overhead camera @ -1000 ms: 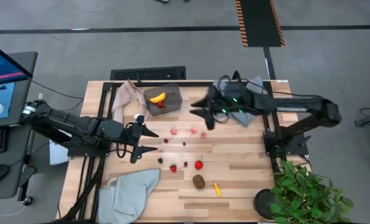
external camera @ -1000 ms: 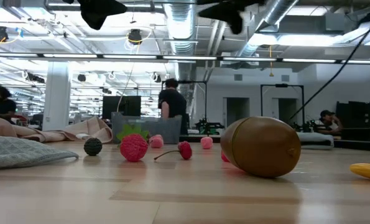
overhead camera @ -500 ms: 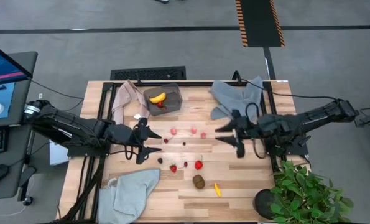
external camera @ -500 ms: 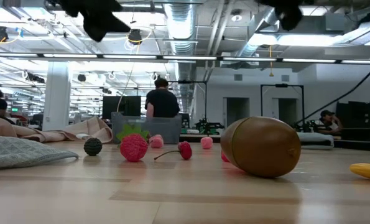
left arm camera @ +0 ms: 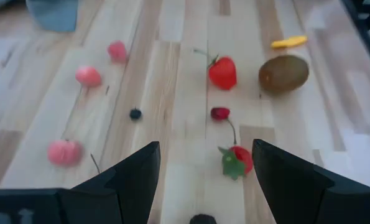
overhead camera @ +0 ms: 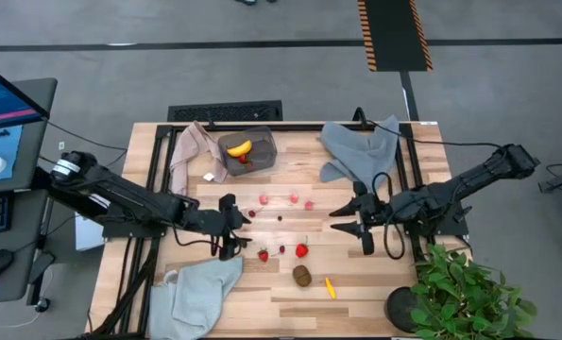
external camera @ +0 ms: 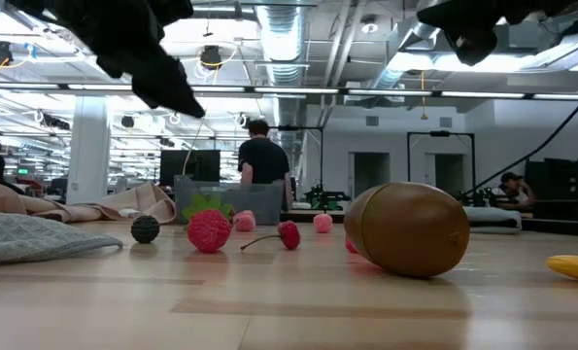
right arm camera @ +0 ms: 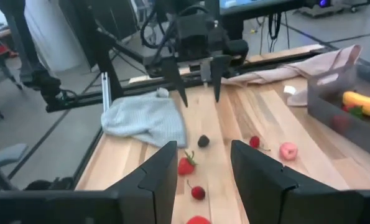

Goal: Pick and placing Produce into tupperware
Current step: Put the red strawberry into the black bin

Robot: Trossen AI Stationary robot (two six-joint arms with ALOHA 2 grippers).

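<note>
The left claw point(overhead camera: 231, 226) hovers with fingers apart over the counter point(overhead camera: 356, 283) near a dark berry point(overhead camera: 244, 244); the right claw point(overhead camera: 356, 225), fingers apart and empty, hangs right of the strawberries point(overhead camera: 301, 250).

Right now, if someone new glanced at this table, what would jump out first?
The two dark arms facing each other across scattered toy fruit: the open left gripper above a dark berry, the right gripper opposite it, empty. Then the tupperware at the far edge, already holding a banana.
</note>
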